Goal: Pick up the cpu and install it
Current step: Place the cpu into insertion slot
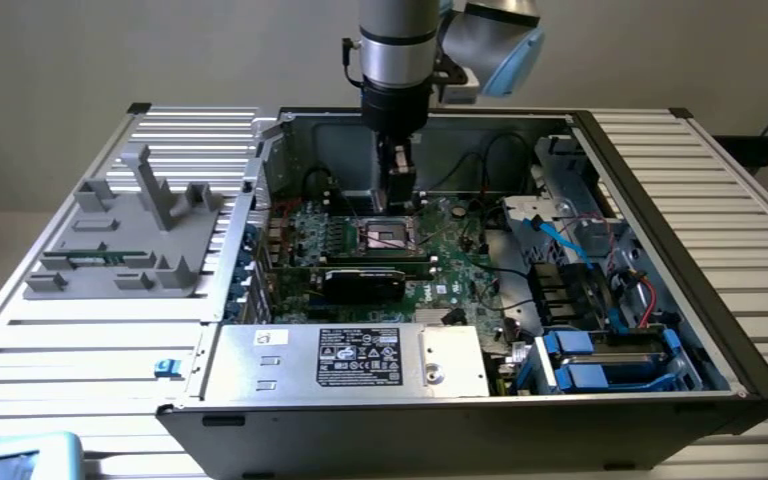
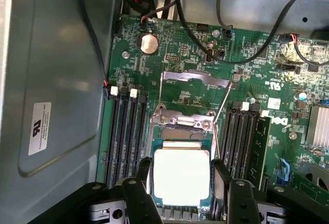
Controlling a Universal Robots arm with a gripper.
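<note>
Jaws are clamped on the cpu [image 2: 181,176], with the fingers [image 2: 143,175] against two opposite edges. We'd call that a medium-wide grip holding the chip flat, silver top up. It hangs right over the open socket [image 2: 182,130], and the load plate [image 2: 195,77] is flipped back behind it. We can see a strip of bare socket past the chip's far edge, so our read is it's not seated yet. Memory slots [image 2: 126,136] run along both sides. The socket sits mid-board inside the case [image 1: 317,140], with the black expansion card [image 1: 364,283] just beside it. The silver box [image 1: 357,360] lies along the case's near edge in the exterior view. So the pickup looks done, but the chip isn't dropped in and the plate isn't closed.
</note>
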